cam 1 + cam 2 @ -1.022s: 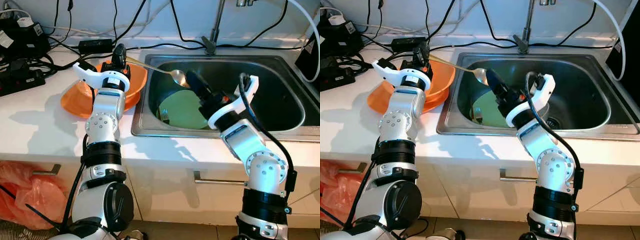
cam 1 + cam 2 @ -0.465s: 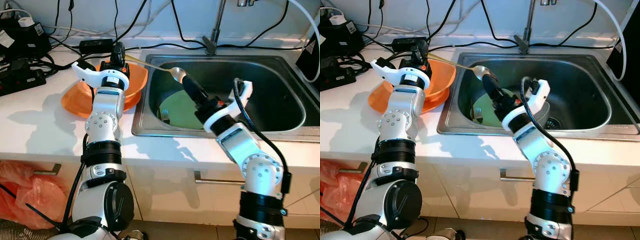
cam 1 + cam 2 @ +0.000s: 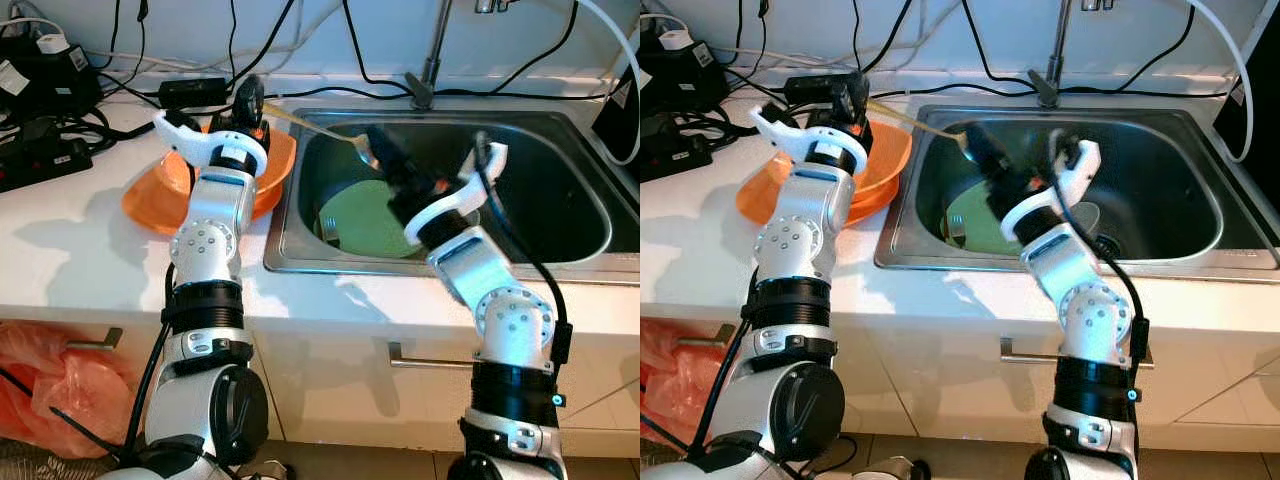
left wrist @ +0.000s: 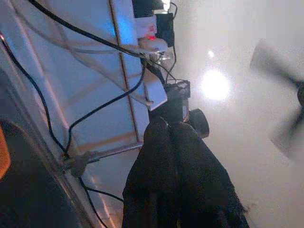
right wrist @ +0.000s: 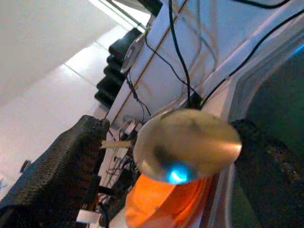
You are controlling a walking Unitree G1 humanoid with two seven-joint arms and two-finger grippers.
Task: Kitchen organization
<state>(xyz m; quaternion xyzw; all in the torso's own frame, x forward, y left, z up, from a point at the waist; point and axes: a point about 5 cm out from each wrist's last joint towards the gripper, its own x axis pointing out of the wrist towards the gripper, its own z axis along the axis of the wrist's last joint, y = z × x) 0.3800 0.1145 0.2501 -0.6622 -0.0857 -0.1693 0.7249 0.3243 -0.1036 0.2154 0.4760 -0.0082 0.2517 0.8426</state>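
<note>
spoon [image 5: 186, 145] between right gripper [image 5: 166, 156] fingers

Motion blur smears the right gripper [image 3: 378, 150] out over the sink [image 3: 560, 128], so from the head views its fingertips melt into the bowl of the spoon [image 3: 362, 148] and you can't tell whether they touch it. In the right wrist view the spoon's bowl sits between the two fingers [image 5: 66, 156], out of focus, and part of its handle shows to the left of it. The green plate [image 3: 365, 220] is partly covered at its 1 o'clock side by the right arm, and the orange bowl [image 3: 150, 200] is masked at 2 o'clock by the left gripper [image 3: 250, 100].
</note>
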